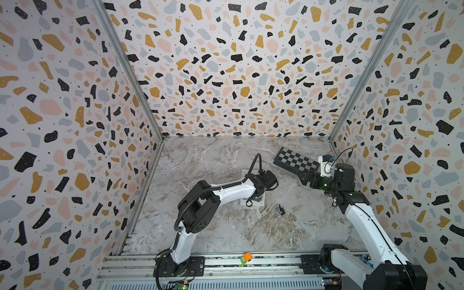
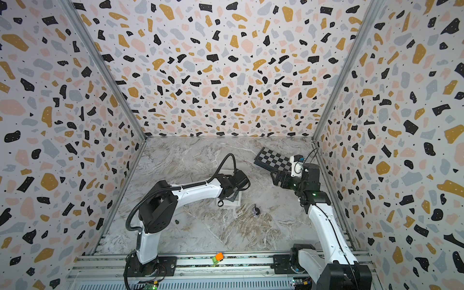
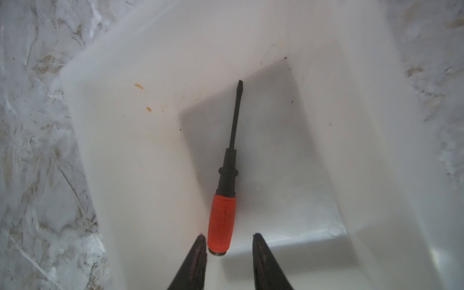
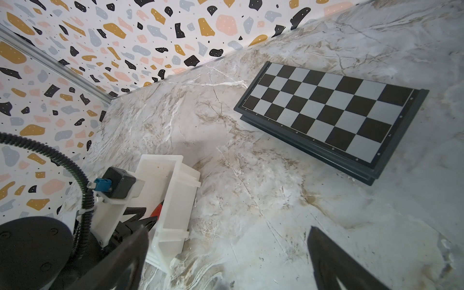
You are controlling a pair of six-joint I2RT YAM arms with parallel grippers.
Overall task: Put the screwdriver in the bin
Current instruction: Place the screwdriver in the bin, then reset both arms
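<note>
left end effector [image 3: 228, 236]: jaws narrowly parted, straddling the butt of the screwdriver [image 3: 222, 221]; one finger just beside the handle, the other clear, so no clamp on it. screwdriver looks to lie on the floor of the bin [image 3: 140, 155], shaft pointing away from the jaws. I'd rate it light and stiff, with a round handle that may roll on smooth plastic. for any regrasp take the red handle mid-length, not the thin shaft. right end effector [image 4: 227, 228] wide, empty, over bare bench [image 4: 251, 175]; chequered board [image 4: 324, 108] beyond
</note>
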